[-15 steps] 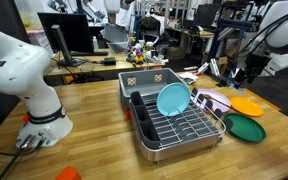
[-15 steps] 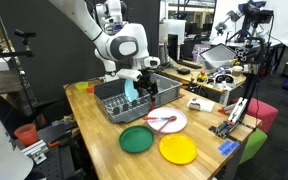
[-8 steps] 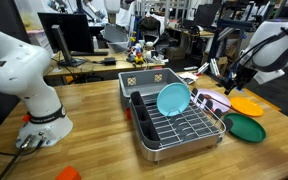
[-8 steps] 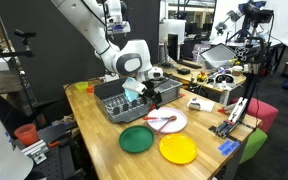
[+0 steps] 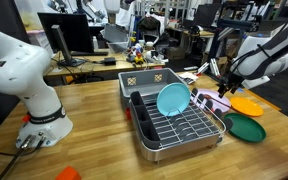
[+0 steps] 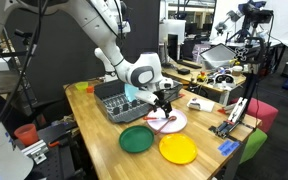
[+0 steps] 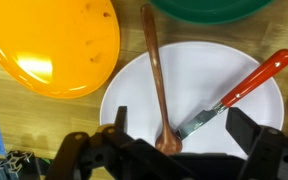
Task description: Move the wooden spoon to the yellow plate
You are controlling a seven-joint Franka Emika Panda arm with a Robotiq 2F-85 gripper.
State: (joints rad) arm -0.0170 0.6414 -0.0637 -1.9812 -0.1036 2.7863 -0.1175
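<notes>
above the white plate, at centre of the wrist view, the gripper is hovering w/ its jaws standing wide apart, holding nothing. the step in hand, i am judging, is the reach before the pick: no grasp yet. the wooden spoon is lying on that plate, running from top centre of the frame down to the lower centre. its wider end is sitting between the two fingers, nearer the frame-left one. a red-handled tool is lying diag. from the right, its tip touching or almost touching the spoon end; cannot tell which. the next move is calling for lowering and shifting a bit to frame left, so only the spoon gets clamped. then comes carrying it to the yellow plate, waiting at upper left, just beside.
</notes>
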